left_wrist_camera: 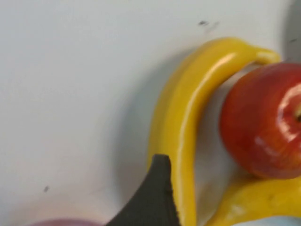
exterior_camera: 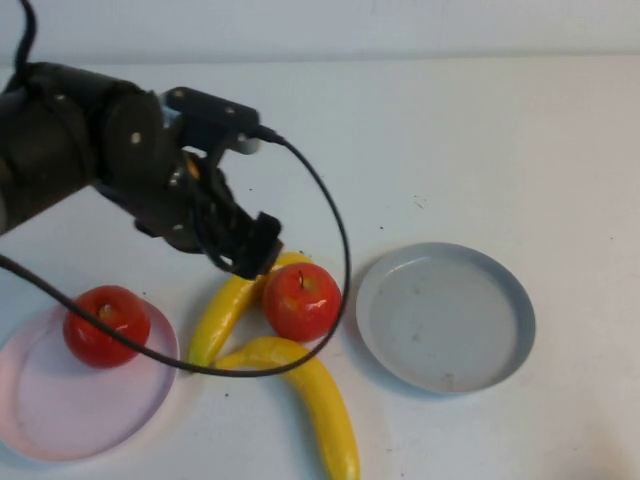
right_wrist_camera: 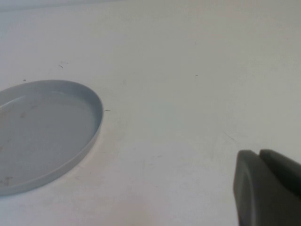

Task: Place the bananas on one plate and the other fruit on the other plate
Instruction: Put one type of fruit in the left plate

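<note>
Left tool (exterior_camera: 250, 250) spread wide, empty, moving quickly well above upper end of one glossy yellow curved banana (exterior_camera: 228, 305), beside shiny red apple (exterior_camera: 301, 300) near desk's front edge, middle. Second yellow banana (exterior_camera: 310, 395) touching that apple from front. Other red apple (exterior_camera: 106, 325) already on pale pink round plate (exterior_camera: 60, 410), front-left corner. Grey-blue round rimmed plate (exterior_camera: 445, 318) bare, right of the pile. Right tool (right_wrist_camera: 268, 188) shut, empty, parked low over bare white desk (exterior_camera: 450, 140) beyond grey-blue plate.

Risks: crowded cluster; closing on banana likely nudges apple, rolling it away. Smooth curved skin may slip or pivot. Black cable (exterior_camera: 335, 230) looping round the fruit could snag or drag.
</note>
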You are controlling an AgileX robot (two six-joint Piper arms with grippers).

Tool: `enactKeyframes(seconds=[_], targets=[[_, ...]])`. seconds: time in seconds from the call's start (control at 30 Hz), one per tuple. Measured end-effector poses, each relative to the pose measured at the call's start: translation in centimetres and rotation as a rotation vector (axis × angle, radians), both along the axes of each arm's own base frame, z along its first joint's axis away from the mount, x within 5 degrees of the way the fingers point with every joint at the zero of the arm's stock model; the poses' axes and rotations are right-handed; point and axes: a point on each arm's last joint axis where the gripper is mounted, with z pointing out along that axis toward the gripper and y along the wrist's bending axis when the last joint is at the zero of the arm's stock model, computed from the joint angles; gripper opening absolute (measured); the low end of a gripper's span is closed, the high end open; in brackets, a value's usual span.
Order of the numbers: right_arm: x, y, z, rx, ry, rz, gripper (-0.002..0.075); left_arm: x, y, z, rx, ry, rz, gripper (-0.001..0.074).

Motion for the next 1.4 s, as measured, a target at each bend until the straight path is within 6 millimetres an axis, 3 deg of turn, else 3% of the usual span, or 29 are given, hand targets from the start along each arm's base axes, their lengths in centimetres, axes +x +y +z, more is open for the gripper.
enactKeyframes(seconds=[0.23,0.4,0.97,1.13,1.4], targets=[[0.0,0.0,0.0,0.0,0.0,0.0,-0.0017,0.1,-5.9,-1.3,0.057,-0.003,-0.261,0.0669],[0.0,0.0,0.0,0.0,0.0,0.0,-0.0017,0.2,-7.9,-2.6,0.096,0.012,-0.341,0.0669],[0.0,0.0,0.0,0.0,0.0,0.0,-0.0017,1.4,-8.1,-5.8,0.22,0.033,-0.382,0.0669],[0.0,0.0,0.0,0.0,0.0,0.0,-0.0017,1.6,-8.3,-5.8,0.221,0.028,-0.383,0.0666],[0.0,0.0,0.0,0.0,0.0,0.0,-0.0017,1.6,-8.3,-5.8,0.222,0.028,-0.383,0.058]])
